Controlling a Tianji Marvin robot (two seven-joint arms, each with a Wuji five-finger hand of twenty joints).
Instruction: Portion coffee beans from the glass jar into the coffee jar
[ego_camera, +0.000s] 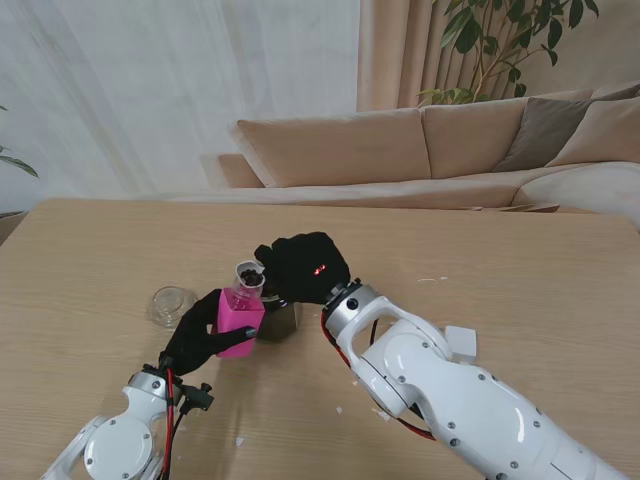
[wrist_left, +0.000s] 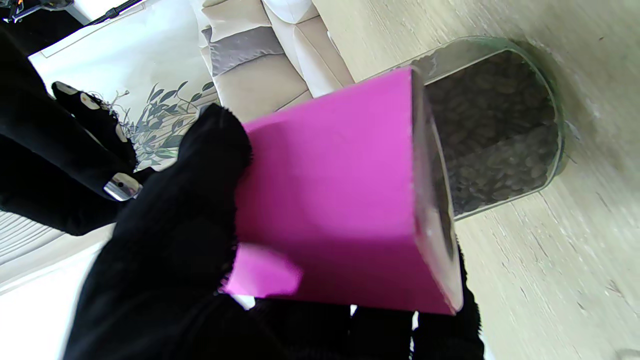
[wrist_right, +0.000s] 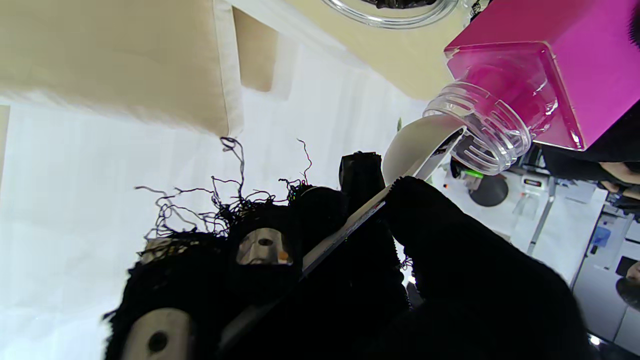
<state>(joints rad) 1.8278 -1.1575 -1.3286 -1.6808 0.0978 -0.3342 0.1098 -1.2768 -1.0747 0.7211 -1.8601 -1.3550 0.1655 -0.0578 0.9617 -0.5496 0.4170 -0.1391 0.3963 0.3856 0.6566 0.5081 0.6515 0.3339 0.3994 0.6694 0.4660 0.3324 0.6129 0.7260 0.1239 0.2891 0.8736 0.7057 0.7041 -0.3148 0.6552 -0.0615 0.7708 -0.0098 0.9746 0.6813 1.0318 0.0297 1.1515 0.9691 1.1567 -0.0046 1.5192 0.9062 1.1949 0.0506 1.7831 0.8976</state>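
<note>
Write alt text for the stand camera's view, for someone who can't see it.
The black-gloved left hand holds a pink square bottle with a clear neck above a wooden table, while the black-gloved right hand tips a spoon at its mouth. A round clear glass lid lies to the left.

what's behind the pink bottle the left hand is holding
A glass jar of coffee beans stands on the table just behind the pink bottle. The bottle and right hand cover its mouth.

Centre crowded: left hand (ego_camera: 205, 335) gripping pink jar (ego_camera: 240, 312), glass jar of beans (ego_camera: 280, 318) behind its right side, right hand (ego_camera: 303, 266) w/ spoon (wrist_right: 420, 150) at pink jar's mouth. Glass lid (ego_camera: 171, 305) near left. Far half, right side of table (ego_camera: 520, 270): open room.
</note>
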